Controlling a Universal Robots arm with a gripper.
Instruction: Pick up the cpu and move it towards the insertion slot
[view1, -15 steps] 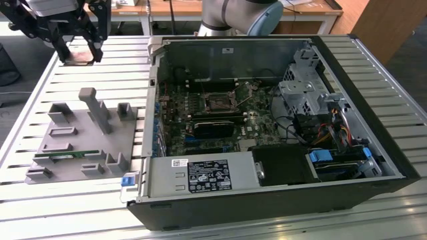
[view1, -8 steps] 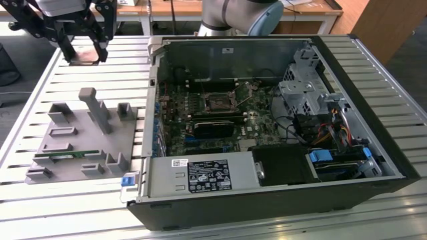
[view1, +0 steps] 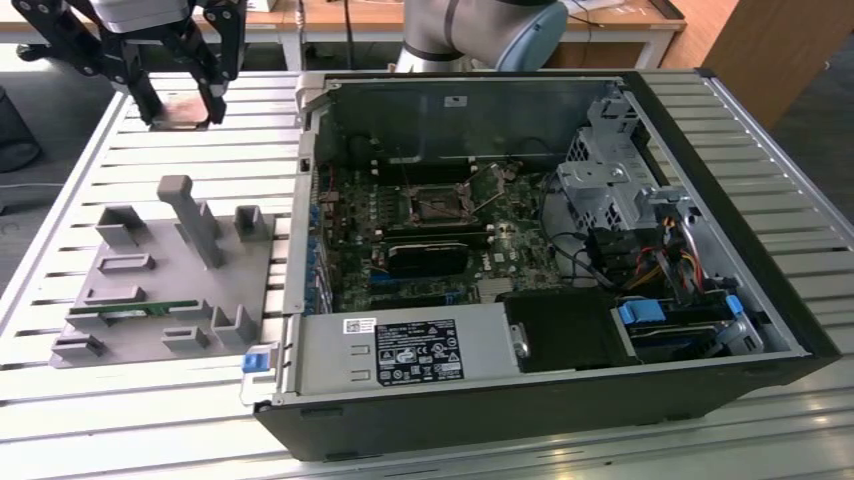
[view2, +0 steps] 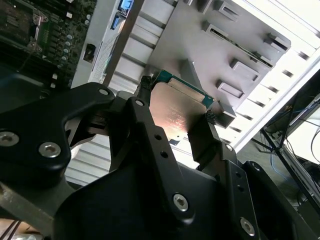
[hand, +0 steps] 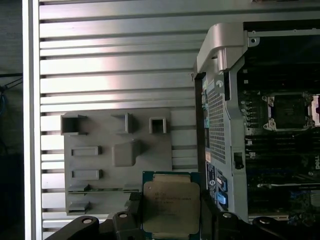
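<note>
While clenched on its opposite edges, tool (hand: 171, 212) with cpu (hand: 171, 206), silvery face toward both wrist cameras.

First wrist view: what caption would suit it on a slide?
Fingers holding the cpu above the grey tray, beside the open computer case.

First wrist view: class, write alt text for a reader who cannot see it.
The end effector grips the cpu by its edges above a slatted table. Below lie a grey tray and an open computer case, its insertion slot empty.
</note>
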